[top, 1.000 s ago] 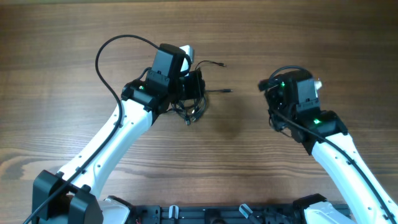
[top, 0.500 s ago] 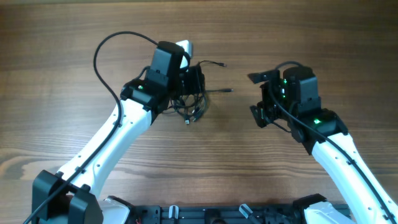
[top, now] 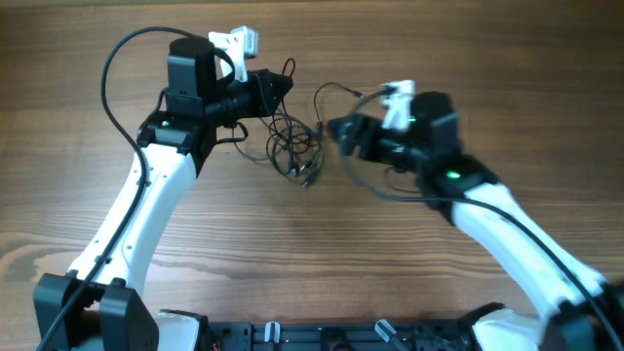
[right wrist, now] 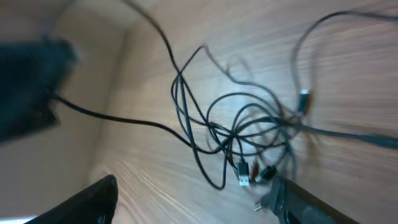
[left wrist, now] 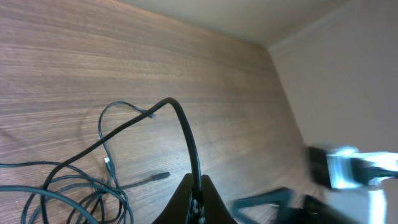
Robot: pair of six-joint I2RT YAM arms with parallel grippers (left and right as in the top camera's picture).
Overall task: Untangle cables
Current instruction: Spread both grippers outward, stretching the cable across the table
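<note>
The cables (top: 292, 146) lie as a loose tangle of thin black cords on the wooden table, between the two arms. My left gripper (top: 281, 90) is just up-left of the tangle and is shut on one black cord. In the left wrist view that cord (left wrist: 186, 134) rises out of my left gripper (left wrist: 198, 198) and arcs down to the loops (left wrist: 68, 186). My right gripper (top: 341, 135), blurred, sits at the tangle's right edge. In the right wrist view my right gripper (right wrist: 193, 199) stands open with the tangle (right wrist: 249, 137) and a USB plug (right wrist: 242, 177) just ahead of the fingers.
Bare wooden tabletop (top: 322, 253) surrounds the tangle. The left arm's own thick black wire (top: 122, 58) loops up behind its wrist. A dark rail (top: 331, 336) runs along the table's front edge.
The left arm moved a little up, forward and slightly left with its cord. The right arm swept left, up to the tangle, and its jaws have narrowed a little.
</note>
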